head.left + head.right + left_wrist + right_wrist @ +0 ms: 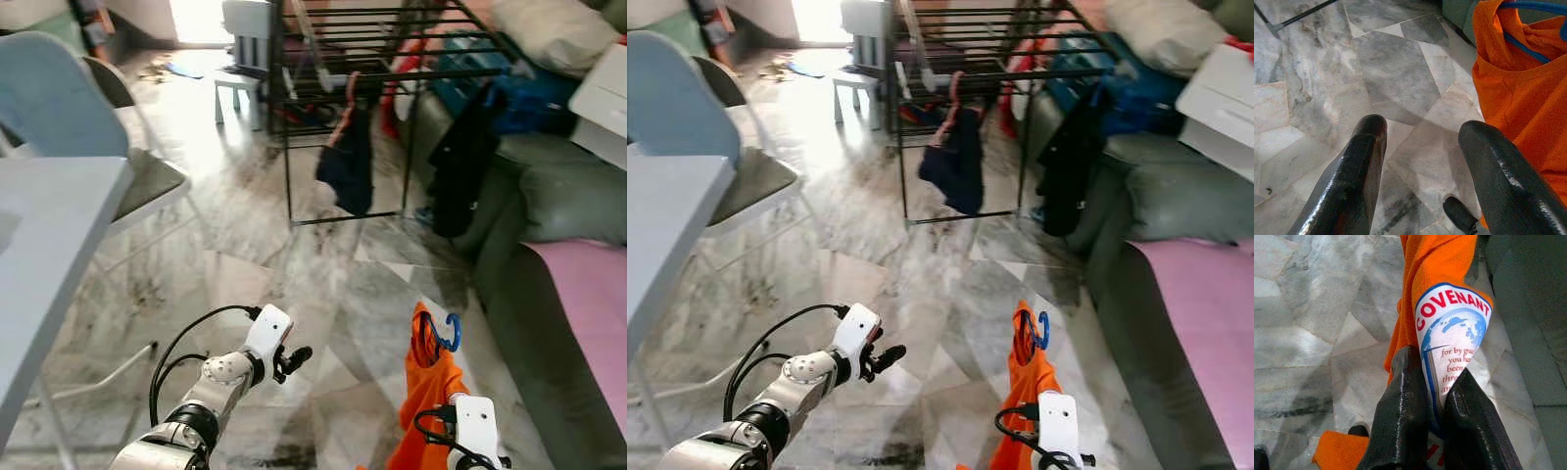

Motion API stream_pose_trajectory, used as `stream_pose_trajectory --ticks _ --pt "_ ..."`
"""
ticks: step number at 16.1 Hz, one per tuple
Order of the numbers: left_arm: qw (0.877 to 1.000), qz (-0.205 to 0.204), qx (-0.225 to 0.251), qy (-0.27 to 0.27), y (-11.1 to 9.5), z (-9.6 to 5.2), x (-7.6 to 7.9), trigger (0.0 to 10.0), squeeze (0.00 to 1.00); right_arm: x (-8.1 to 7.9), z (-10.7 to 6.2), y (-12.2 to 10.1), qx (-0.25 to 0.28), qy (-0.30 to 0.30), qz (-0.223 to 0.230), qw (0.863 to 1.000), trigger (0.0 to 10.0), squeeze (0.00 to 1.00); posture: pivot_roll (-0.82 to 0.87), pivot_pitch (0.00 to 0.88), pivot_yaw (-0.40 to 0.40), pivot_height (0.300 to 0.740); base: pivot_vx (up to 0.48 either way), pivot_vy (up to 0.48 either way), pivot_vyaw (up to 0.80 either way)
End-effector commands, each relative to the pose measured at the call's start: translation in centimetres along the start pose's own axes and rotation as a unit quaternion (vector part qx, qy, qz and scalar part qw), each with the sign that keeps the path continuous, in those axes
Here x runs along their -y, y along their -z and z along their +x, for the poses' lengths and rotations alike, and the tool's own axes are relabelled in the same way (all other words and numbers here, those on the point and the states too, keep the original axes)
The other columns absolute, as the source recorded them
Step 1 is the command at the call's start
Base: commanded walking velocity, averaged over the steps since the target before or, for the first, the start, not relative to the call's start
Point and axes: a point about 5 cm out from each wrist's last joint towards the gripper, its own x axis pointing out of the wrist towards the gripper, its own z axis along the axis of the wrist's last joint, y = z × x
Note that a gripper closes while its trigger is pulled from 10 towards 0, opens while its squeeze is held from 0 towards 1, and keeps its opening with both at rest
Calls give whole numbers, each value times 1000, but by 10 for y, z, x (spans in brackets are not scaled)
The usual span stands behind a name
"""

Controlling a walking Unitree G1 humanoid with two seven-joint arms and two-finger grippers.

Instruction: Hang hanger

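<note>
While we stood on the marble floor (323, 284), our right gripper (1432, 431) had its two black fingers (1400, 416) pressed close together on an orange shirt (426, 392), pinching the fabric at its white printed patch with the word COVENANT and a blue globe. That shirt hung on a blue hanger (443, 333), whose hook rose just above the orange collar, low in front of us and to our right, beside the grey sofa (549, 284) with its pink cover (588, 294).

Our left gripper (1422, 161) hovered over the bare floor, its fingers (1359, 166) spread well apart and holding nothing; the orange shirt lay just beside it, on its right, not touching.

Well ahead of us stood a black drying rack (343, 59), with a dark blue garment (348, 166) hanging from one of its rails and a black garment (460, 166) hanging at its right, against the sofa. On our left we saw the corner of a white table (49, 245) and a chair (69, 108) with a pale blue back, with a small white stool (240, 83) farther off near the rack.
</note>
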Motion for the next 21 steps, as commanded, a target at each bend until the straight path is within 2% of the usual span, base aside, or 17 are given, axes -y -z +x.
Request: stream_pose_trajectory --ticks 1,10,13,21 --pt "1000 -1 -3 4 -1 0 0 10000 0 0 2 -4 6 3 1 1000 10000 0 23 0 -28 740 0 0 -788" --pt "1000 0 -8 11 0 1 3 10000 0 1 4 -6 5 2 -1 1000 10000 0 21 0 -32 740 0 0 -785" --pt "1000 0 -9 13 0 2 4 10000 0 0 5 -8 6 2 1 1000 10000 0 19 0 -31 740 -242 0 -725" --pt "1000 3 -10 13 0 2 4 10000 0 -1 6 -10 11 1 2 1000 10000 0 19 0 -30 740 -266 0 0"
